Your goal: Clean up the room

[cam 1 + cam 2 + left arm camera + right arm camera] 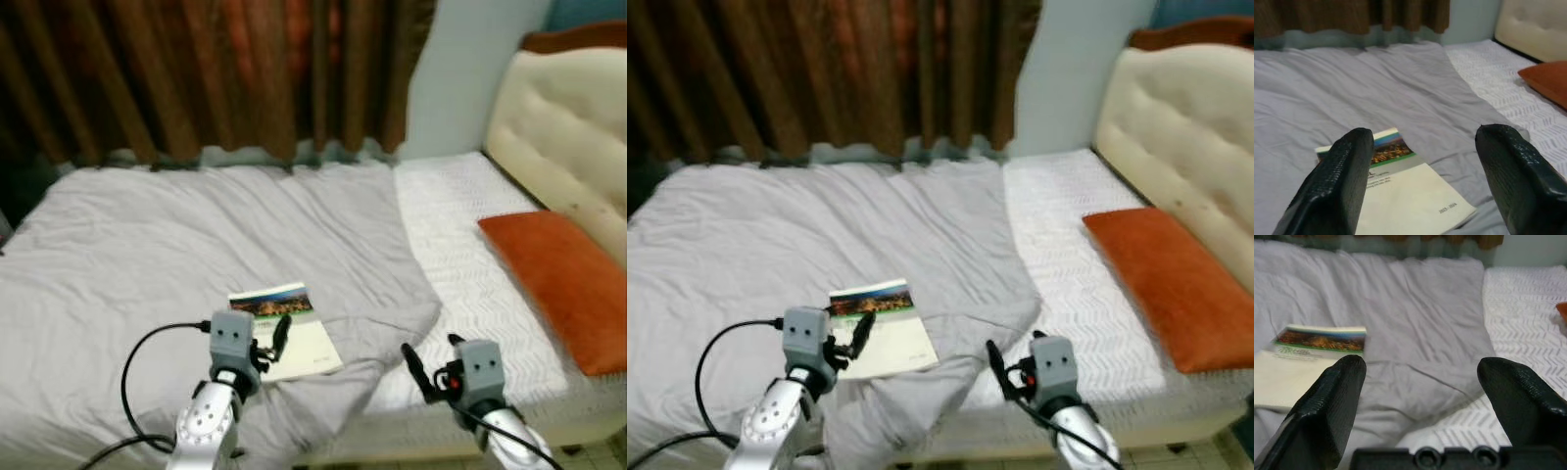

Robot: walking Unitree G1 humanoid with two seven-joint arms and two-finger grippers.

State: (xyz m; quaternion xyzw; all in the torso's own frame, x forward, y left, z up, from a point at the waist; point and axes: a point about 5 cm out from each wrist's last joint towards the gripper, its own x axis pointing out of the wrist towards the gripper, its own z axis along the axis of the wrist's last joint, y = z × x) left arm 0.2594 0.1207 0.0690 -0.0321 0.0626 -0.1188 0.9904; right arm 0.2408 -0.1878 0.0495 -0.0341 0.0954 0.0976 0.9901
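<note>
The robot stood at the near edge of the bed (pixel 118 235), and the booklet (pixel 294 333) was the one loose thing on it besides a pillow, so by my reading picking it up was the step in hand. It lay flat on the grey sheet (pixel 196 225), near the front edge and a little left of the bed's middle.

The left gripper (pixel 271 345) hung in the air short of the booklet, jaws spread wide, and the left wrist view looked between its fingers (pixel 1337 181) straight onto the cover. Nothing was gripped.

The right gripper (pixel 429 364) waited to the right, over the rumpled hem where the grey sheet gave way to the white quilted mattress (pixel 470 255). Its jaws stood apart too, with nothing between them.

The booklet was thin and soft-covered. It had a cream cover with a photo band of green and warm colours along its far edge, and small print that was too blurred to read. It sat slightly askew, its near-right corner close to a fold in the sheet.

The next move looked tricky: a flat, thin booklet on soft bedding gives the fingers little edge, so the left gripper would probably need to come down at a corner and pinch cover and pages together without snagging the sheet.

Far right, an orange pillow (pixel 563 284) rested beside the cream headboard (pixel 568 127), with brown curtains (pixel 196 69) behind.
</note>
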